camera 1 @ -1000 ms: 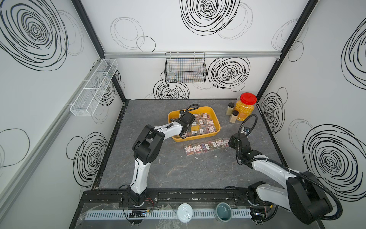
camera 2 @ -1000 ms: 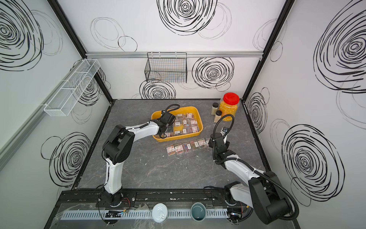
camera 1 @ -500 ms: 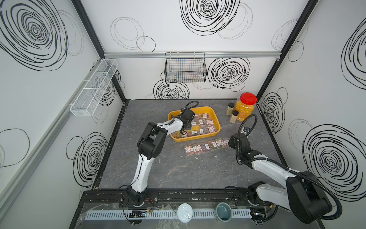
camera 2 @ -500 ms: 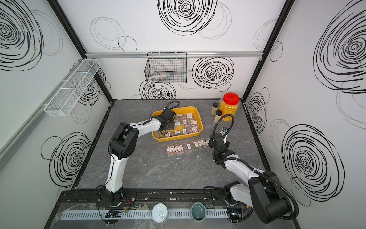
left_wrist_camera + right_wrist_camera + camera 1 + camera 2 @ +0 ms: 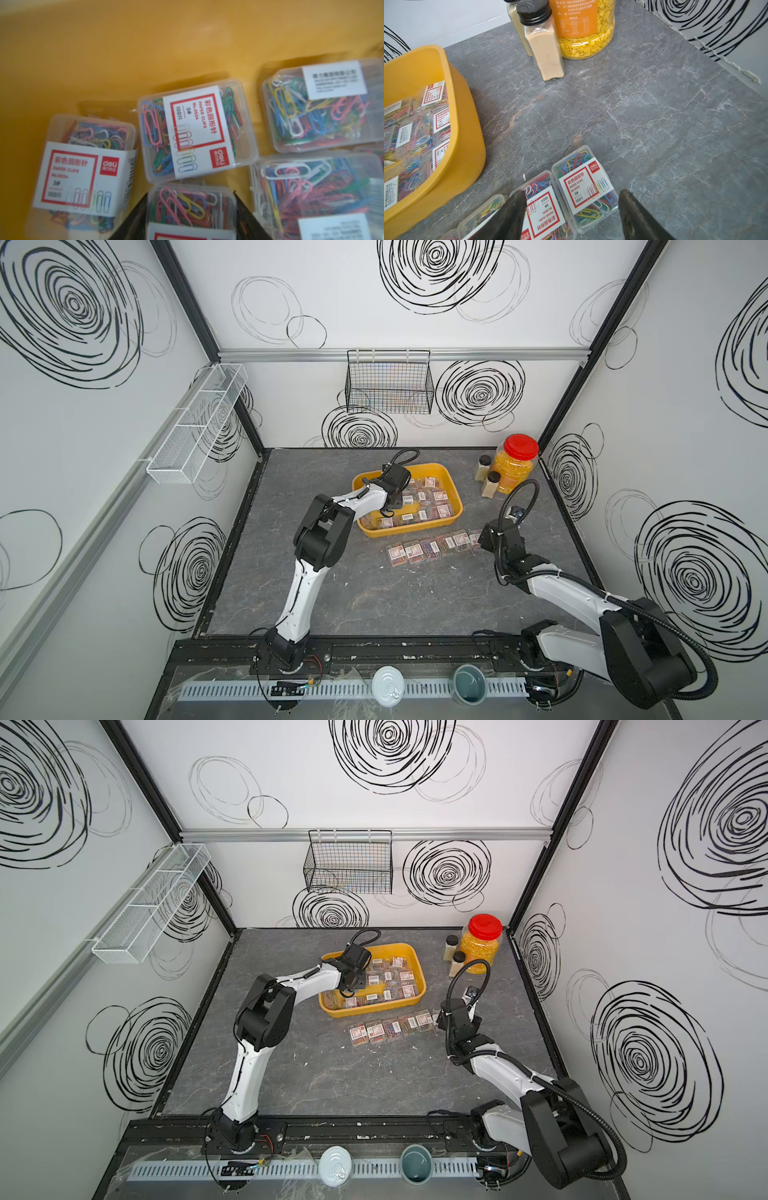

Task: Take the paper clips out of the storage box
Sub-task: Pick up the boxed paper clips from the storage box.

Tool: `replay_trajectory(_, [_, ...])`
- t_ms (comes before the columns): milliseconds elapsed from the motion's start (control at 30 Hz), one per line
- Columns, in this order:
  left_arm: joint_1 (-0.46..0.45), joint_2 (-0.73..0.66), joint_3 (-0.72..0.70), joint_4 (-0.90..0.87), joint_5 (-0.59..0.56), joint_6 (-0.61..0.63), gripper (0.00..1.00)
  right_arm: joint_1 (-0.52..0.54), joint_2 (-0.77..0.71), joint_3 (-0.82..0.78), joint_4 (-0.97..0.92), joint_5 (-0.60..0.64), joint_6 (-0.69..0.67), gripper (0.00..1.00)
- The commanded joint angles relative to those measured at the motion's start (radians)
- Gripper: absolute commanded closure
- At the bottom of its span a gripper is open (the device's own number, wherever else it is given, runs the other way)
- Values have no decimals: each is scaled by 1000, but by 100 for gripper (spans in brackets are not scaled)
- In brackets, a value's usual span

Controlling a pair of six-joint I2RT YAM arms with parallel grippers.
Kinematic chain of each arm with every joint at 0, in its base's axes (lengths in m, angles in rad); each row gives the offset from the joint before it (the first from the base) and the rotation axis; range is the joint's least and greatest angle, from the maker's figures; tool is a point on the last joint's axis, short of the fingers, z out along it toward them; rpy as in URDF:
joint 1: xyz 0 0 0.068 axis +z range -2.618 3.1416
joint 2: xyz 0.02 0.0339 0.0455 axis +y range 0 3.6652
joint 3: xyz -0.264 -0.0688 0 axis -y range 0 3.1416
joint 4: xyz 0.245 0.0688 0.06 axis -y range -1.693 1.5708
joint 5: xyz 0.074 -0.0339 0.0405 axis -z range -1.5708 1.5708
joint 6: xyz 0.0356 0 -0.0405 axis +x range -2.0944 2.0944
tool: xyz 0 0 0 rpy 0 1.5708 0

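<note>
The left gripper (image 5: 191,209) is hanging inside the shallow yellow-orange rectangular plastic storage box (image 5: 124,52). Its two dark fingers (image 5: 133,226) are pinching one small clear plastic case of multicoloured paper clips (image 5: 187,203). The case is sitting squarely between them, with one finger pressing against each of its opposite side walls. Four more cases like it are lying close around it on the yellow floor of the box, two showing the red-framed label and two showing a plain white sticker. In both top views this gripper (image 5: 394,506) is pointing down over the side of the box (image 5: 415,526) nearest the left arm

The right gripper (image 5: 571,192) is hovering low over the grey marbled surface (image 5: 654,104), outside the box, with its fingers (image 5: 512,216) spread wide. One labelled case (image 5: 583,187) is lying flat on the surface between them, with its corner reaching right up to the finger on its far side. The other finger is overlapping the neighbouring case (image 5: 542,209), and I cannot tell whether it is touching it. Both belong to a row of cases (image 5: 432,548) lying side by side on the surface just in front of the box
</note>
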Motion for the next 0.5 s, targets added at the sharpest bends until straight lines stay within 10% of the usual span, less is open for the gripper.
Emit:
replay_trajectory(0, [-10, -46, -14, -25, -25, -3, 47, 10, 8, 31, -9, 28, -9, 27])
replay_trajectory(467, [-104, -678, -415, 62, -268, -53, 54, 13, 1, 24, -3, 37, -9, 27])
